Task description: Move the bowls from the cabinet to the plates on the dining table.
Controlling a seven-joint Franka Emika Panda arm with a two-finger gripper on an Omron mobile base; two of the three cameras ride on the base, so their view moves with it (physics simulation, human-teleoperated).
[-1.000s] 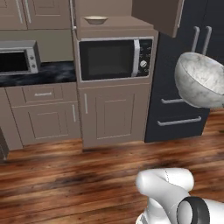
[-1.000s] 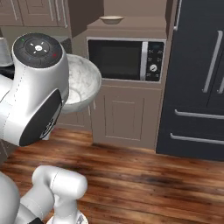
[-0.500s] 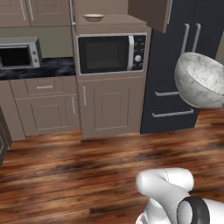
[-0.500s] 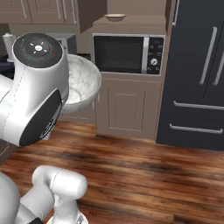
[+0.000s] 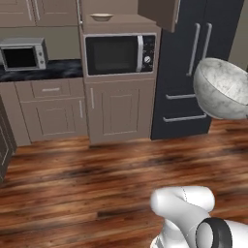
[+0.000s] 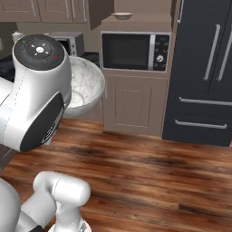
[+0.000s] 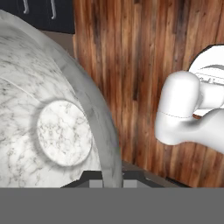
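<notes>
Progress: the task stood partly begun. One bowl was out of the cabinet and in carriage; one bowl remained on the shelf; no plate and no dining table appeared, so no delivery could be counted as made. Judged remaining: carry the held bowl to a plate, then fetch and place the second.

Items, largest first:

- Dark navy double-door refrigerator with long silver bar handles [image 5: 193,68]: one. Stood at the right of the wall run.
- Brown wooden floor of long planks [image 5: 87,179]: one.
- Tall brown wooden cabinet with panelled door [image 5: 157,12]: one, its door swung open above the built-in oven.
- Built-in black microwave oven with silver trim and dial [image 5: 118,54]: one, directly under the open cabinet shelf.
- Small grey countertop microwave [image 5: 23,54]: one, on the dark counter to the left.
- Deep grey-white marbled bowl [image 5: 223,89]: one. Held up in the air at the arm's end, tilted on its side, well apart from the cabinet.
- Shallow cream bowl with tan-brown rim [image 5: 101,17]: one. Upright on the cabinet shelf, untouched.
- Two-finger gripper [image 7: 112,179]: one. Its dark tips were pressed together on the marbled bowl's rim, pinching the wall between them.

Bowl count: two. Plates counted: none visible.
</notes>
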